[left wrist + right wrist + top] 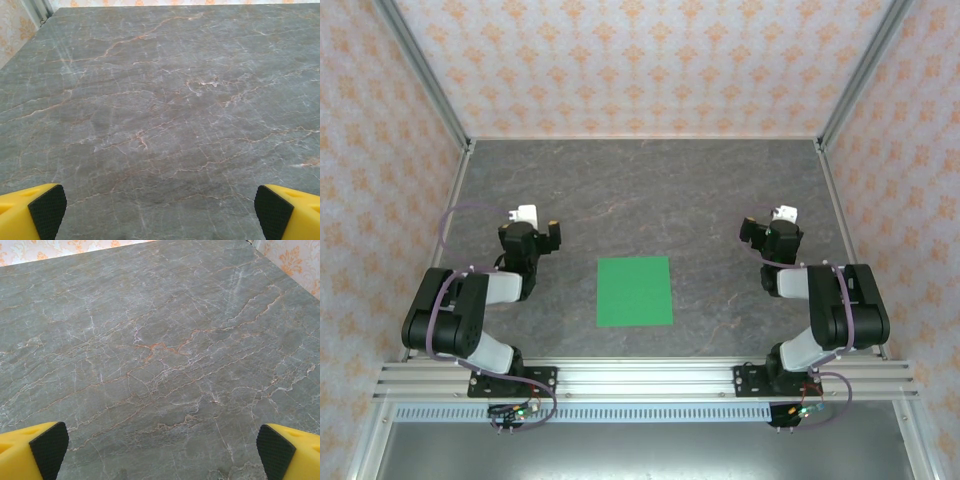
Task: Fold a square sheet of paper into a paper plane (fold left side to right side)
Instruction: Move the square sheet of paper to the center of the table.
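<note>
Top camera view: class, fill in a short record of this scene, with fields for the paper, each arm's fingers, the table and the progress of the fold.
paper: green, flat, unfolded, lying between the two arms
left fingers: wide open, holding nothing, away from the paper
right fingers: wide open, holding nothing, away from the paper
table: dark grey, marbled
fold: not yet begun

Sheet of paper (634, 291) flat on table (650, 190), between arms
</note>
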